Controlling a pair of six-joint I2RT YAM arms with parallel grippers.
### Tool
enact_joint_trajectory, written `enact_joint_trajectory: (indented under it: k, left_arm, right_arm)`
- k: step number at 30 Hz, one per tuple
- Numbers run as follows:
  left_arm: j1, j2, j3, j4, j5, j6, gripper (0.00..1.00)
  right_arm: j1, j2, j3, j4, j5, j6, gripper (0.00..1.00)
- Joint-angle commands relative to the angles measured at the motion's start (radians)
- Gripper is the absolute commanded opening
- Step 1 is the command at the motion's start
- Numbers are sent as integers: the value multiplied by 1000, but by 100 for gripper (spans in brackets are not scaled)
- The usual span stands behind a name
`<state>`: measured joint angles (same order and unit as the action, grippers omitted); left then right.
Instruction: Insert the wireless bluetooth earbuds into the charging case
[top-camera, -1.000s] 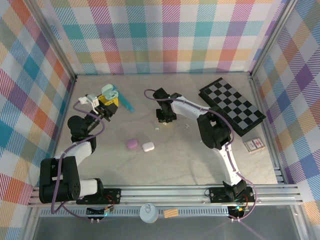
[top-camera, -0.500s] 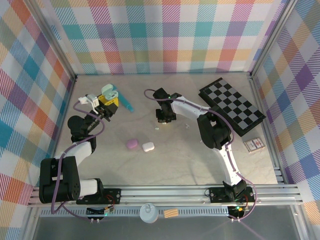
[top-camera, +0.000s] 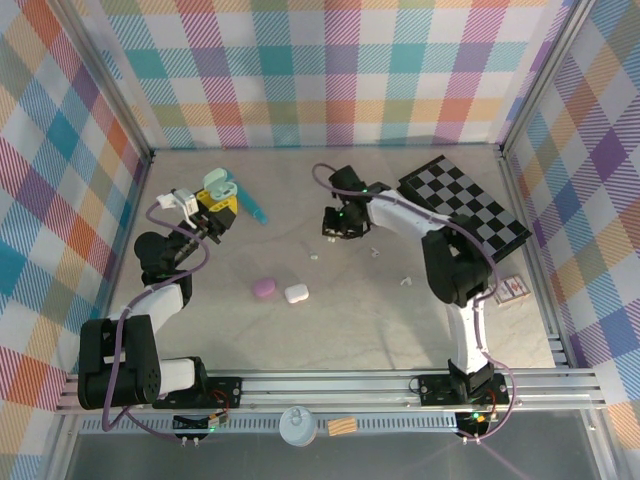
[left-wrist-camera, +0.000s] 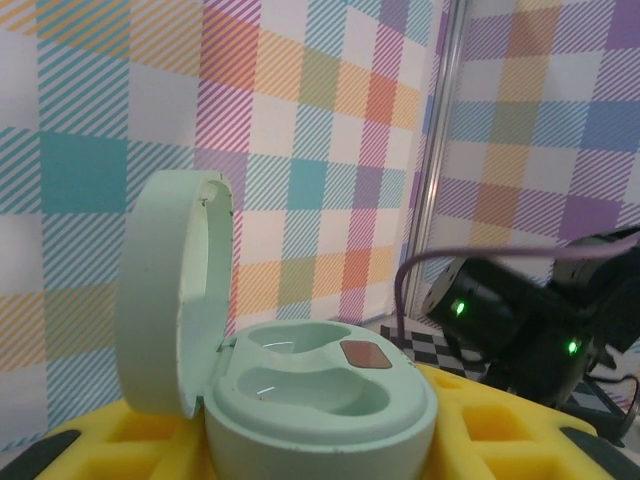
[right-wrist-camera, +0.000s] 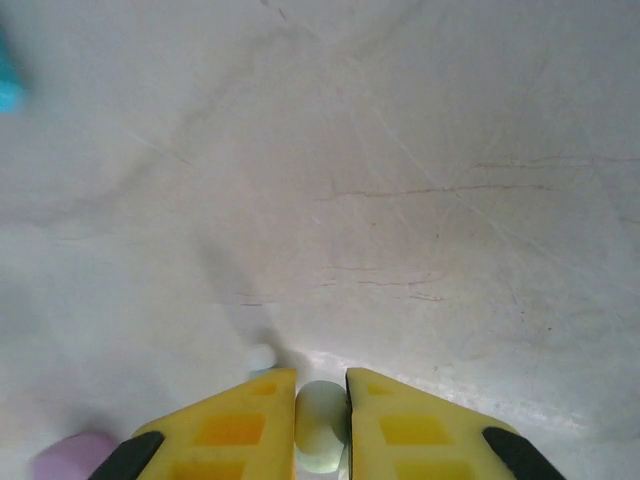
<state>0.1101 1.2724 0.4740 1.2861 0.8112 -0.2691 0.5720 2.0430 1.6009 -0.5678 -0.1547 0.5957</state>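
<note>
Care matters: the bud (right-wrist-camera: 322, 430) looks light and slippery, pinched by its middle in the right claw (right-wrist-camera: 321, 390), while the left claw (top-camera: 216, 204) grips the case (left-wrist-camera: 300, 395).

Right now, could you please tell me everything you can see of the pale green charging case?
The pale green charging case is a glossy plastic pebble. Its lid stands open, hinged at the left in the left wrist view. The base shows two seemingly empty wells with a small coppery patch beside them. It sits upright, held between the yellow fingers of the left gripper.
</note>
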Motion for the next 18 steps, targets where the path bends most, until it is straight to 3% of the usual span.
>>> enact_joint_trajectory:
  k: [1,5,18]
  left_arm:
    - [3,-18,4,57,26,8,40]
    - [-14,-15,5,56,34,11,40]
    - [-125,-8,12,44,45,33,39]
  right_arm:
    - [-38,-85,-59,117,-197,83,18]
    - [-80,-148,-128,201,-336,139,18]
    - [-200,-339,-326,398,-594,296,18]
